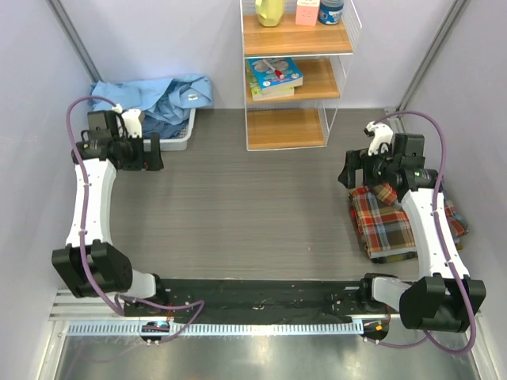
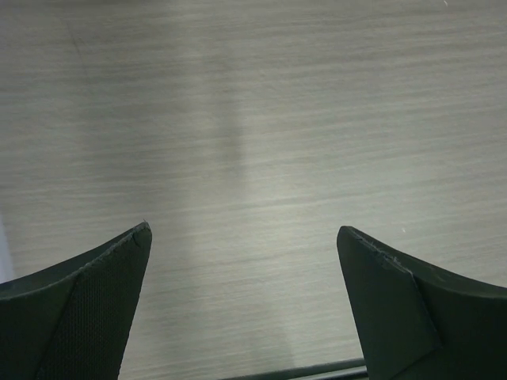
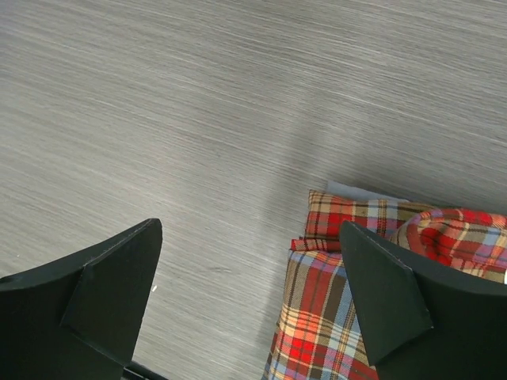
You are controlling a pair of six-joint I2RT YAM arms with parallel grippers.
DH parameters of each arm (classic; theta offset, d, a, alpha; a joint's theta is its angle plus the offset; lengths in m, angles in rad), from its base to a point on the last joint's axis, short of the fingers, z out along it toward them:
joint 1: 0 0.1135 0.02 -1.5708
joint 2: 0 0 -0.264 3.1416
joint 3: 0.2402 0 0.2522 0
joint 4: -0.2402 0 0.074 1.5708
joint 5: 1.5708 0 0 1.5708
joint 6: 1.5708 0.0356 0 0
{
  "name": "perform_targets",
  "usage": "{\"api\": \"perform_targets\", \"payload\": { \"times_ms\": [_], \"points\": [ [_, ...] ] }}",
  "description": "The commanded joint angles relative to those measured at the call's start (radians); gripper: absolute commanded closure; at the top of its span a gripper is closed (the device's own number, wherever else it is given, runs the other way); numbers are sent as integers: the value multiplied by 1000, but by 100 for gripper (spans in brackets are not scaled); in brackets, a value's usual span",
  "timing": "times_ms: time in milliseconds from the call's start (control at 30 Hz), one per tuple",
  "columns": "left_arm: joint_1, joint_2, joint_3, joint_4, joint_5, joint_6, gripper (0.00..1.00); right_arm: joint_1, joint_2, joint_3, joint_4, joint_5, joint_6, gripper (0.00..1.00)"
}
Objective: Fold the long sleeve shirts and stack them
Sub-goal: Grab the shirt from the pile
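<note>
A folded red-yellow-blue plaid shirt (image 1: pixel 388 226) lies at the right side of the table, on top of another folded cloth whose pale edge shows under it. It also shows in the right wrist view (image 3: pixel 333 317). A crumpled light blue shirt (image 1: pixel 162 99) with a white neck label fills a basket at the back left. My right gripper (image 1: pixel 349 176) is open and empty, raised just left of the plaid shirt's far end. My left gripper (image 1: pixel 154 152) is open and empty above bare table, just in front of the basket. The left wrist view shows only table between the fingers (image 2: pixel 87 309).
A white plastic basket (image 1: pixel 178 141) stands at the back left. A wire and wood shelf unit (image 1: pixel 293 79) with books and bottles stands at the back centre. Grey walls close in both sides. A black mat (image 1: pixel 253 301) lies along the near edge between the arm bases.
</note>
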State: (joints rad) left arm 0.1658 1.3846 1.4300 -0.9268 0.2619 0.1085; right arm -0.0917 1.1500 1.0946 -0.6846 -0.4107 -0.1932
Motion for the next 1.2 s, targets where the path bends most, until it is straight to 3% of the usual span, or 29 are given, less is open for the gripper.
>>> {"api": "perform_targets", "payload": {
  "times_ms": [0,167,400,667,1000,1133,1167],
  "points": [
    [1,135,173,57,-64,40,0,0,13,54,-10,-51,-26,0],
    [0,309,363,199,-53,43,0,0,36,62,-15,-68,-31,0],
    [-8,704,866,325,20,62,0,1,76,74,-23,-88,-41,0],
    [-52,942,915,644,100,198,0,1,111,96,-61,-50,-74,0],
    [-109,1179,1026,830,-95,345,1,1,148,102,-69,-30,-83,0],
    [-107,1209,1034,904,-122,347,31,1,157,100,-69,-31,-81,0],
    [-107,1206,1038,913,-124,343,51,1,163,102,-69,-31,-78,0]
  ]
}}
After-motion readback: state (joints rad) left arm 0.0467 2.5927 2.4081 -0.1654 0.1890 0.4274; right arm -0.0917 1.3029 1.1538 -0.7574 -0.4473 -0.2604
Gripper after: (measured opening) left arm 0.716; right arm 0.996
